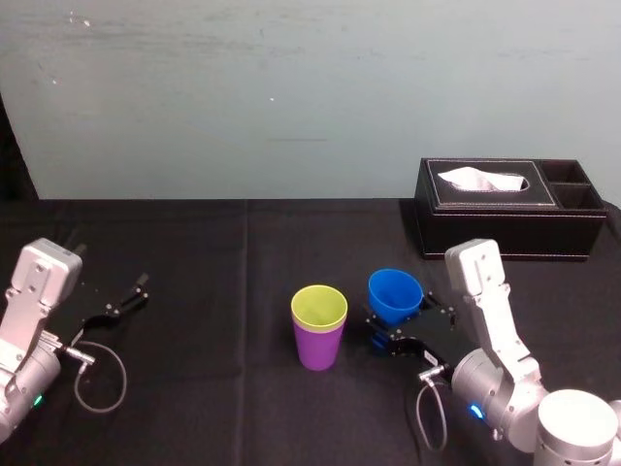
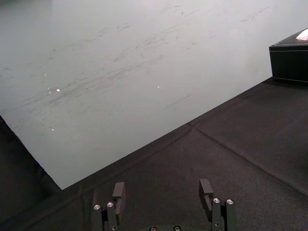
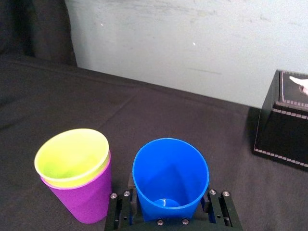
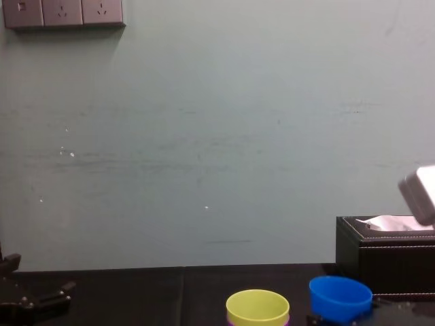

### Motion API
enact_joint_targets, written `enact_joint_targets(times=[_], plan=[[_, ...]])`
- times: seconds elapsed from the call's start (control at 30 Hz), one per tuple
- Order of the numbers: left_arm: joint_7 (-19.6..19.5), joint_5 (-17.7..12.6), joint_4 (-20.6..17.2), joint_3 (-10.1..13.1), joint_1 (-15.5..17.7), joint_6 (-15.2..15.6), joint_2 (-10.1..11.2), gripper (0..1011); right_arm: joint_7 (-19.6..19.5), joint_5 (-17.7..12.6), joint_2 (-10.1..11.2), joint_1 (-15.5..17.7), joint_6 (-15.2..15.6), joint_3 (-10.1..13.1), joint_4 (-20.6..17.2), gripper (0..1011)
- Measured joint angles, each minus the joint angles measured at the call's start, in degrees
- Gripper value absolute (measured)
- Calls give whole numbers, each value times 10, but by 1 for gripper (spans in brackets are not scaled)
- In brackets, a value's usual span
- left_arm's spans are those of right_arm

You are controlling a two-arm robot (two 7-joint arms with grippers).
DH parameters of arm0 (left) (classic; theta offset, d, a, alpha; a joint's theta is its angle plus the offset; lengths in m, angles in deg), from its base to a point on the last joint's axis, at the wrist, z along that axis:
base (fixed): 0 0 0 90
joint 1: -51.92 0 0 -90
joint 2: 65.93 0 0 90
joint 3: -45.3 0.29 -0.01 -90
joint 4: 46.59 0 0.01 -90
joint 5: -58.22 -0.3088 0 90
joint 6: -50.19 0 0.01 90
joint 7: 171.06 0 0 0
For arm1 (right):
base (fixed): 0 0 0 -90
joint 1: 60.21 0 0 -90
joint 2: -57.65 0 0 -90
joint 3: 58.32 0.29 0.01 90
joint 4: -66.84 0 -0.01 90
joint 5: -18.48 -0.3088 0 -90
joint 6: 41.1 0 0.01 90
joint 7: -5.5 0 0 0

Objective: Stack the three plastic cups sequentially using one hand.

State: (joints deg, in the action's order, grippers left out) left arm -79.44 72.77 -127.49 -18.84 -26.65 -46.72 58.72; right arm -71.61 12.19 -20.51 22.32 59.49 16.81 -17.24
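**Blue cup gripped, two cups already nested**

The right gripper (image 1: 386, 336) is clamped on the blue cup (image 1: 394, 294), with one finger on each side of the cup's lower wall. In the head view the cup's mouth leans towards 1 o'clock. I cannot tell whether its base touches the table (image 1: 223, 291), which is covered in black cloth.

At 9 o'clock from the blue cup, just beside it but apart, the purple cup (image 1: 318, 351) stands upright. The yellow-green cup (image 1: 319, 305) is nested inside it, so only its rim and a narrow band show above the purple one. In the right wrist view the same pair sits next to the blue cup (image 3: 169, 175), with a gap between them. Nothing lies between the held cup and the pair.

At 2 o'clock from the blue cup, near the pale wall (image 1: 291, 87), is a black tissue box (image 1: 505, 221). A white tissue (image 1: 480, 179) pokes from its slot, and there are two small open compartments at its far right end. The box is well apart from the cups.

The left gripper (image 1: 121, 301) is at 9 o'clock from the pair, far off near the table's edge. Its fingers are spread and hold nothing.

The count is three cups, two of them stacked and one held, plus one tissue box and two grippers. In the chest view, a row of three sockets (image 4: 62, 12) sits high on the wall.
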Motion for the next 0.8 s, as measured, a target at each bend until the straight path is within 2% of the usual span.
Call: enact_joint_targets(times=[0.37,0.8], plan=[[0,0,0,0,0,0,0,1000,36,-12,27,-15,45,-2,-62,724],[0,0,0,0,0,0,0,1000,71,-42,47,-54,87,-18,-98,724]])
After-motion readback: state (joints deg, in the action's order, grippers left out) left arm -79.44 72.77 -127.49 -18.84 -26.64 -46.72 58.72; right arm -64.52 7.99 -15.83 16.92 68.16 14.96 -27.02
